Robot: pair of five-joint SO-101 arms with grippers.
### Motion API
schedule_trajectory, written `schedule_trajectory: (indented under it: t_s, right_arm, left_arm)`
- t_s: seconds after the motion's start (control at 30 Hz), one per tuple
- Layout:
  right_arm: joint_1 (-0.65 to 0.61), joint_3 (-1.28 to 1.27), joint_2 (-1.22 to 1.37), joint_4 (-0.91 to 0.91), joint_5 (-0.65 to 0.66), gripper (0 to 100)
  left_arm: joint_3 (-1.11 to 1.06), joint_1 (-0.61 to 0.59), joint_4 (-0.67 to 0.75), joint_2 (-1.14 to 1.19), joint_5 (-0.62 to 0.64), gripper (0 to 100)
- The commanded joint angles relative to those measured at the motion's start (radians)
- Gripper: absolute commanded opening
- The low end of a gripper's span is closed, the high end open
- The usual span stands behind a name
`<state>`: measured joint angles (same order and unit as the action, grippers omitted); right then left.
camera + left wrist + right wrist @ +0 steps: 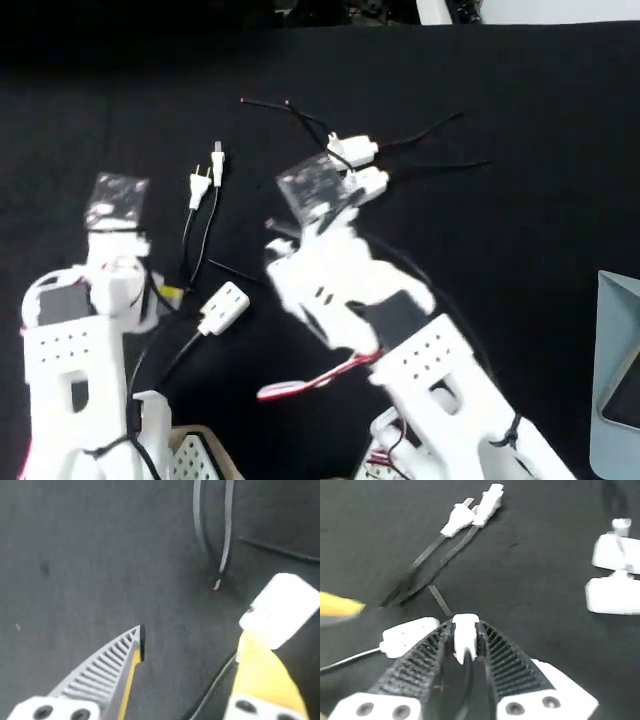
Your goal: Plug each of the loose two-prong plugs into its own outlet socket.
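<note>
the white plug sits pinched in my right claw, which is closed tight on its body. i cannot see its prongs. close by on the black tabletop lies the corded socket, near the plug but not touching it. also near this claw are the farther socket and the nearer socket, lying side by side. each already has a plug seated in it. further out, the first loose plug and the second loose plug lie next to each other with their cables trailing, both plainly unplugged. my left claw gapes wide and has hold of nothing. it hangs low over the tabletop, with what i take to be the corded socket just beside its yellow finger.

i judge the job to be well under way. one plug is in hand but not yet lined up with any socket, and two more wait on the tabletop. i can confirm two finished connections. what is left is to seat this plug, then fetch and seat the other two.
</note>
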<state>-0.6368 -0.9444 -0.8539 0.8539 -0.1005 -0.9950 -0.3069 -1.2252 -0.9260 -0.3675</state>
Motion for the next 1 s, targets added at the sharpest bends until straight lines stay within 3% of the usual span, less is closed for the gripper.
schedule_trajectory:
  t_s: [0.0,0.2,0.6,0.97]
  right_arm:
    - [-0.089,0.016,0.070,-0.011,-0.008,1.1]
    - [-0.167,0.016,0.222,-0.123,-0.006,1.1]
    - [-0.212,0.116,0.430,-0.153,0.000,1.1]
    - [-0.157,0.206,0.591,-0.207,0.058,1.1]
  left_arm:
    - [-0.125,-0.061,0.072,-0.083,0.068,30]
    - [-0.278,-0.062,0.213,-0.110,0.138,30]
    - [-0.306,-0.096,0.219,-0.110,0.140,30]
    - [-0.309,-0.097,0.219,-0.110,0.140,30]
